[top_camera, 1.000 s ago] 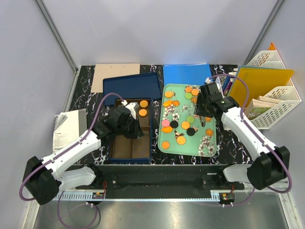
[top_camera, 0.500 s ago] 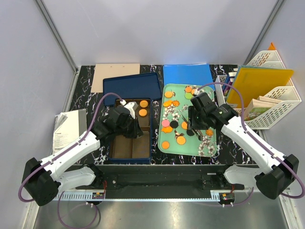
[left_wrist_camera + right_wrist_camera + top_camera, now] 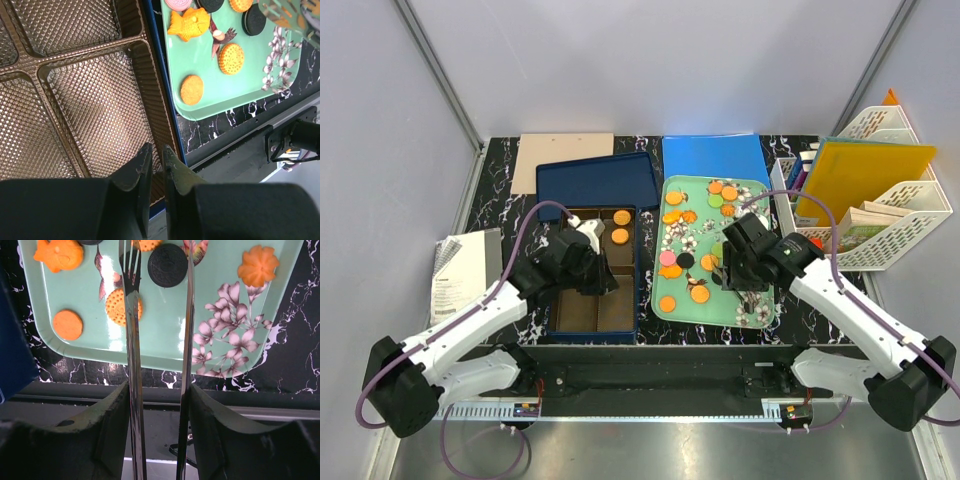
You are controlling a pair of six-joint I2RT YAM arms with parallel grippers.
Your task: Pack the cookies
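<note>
Your right end effector (image 3: pixel 157 387) is pinching metal tongs (image 3: pixel 131 315), whose two arms stand apart over the green tray (image 3: pixel 165 330), by a black cookie (image 3: pixel 167 258) and an orange cookie (image 3: pixel 114 307). Most of the cookies (image 3: pixel 700 294) lie on that tray, right of the middle in the top view (two more (image 3: pixel 621 217) sit in the brown box's upper right pocket). Your left end effector (image 3: pixel 155 150) is pressed almost together, holding nothing, above the brown box (image 3: pixel 95 100).

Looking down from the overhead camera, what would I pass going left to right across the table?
Grey booklet → blue box → mint-green tray holding the cookies → white file racks.
</note>
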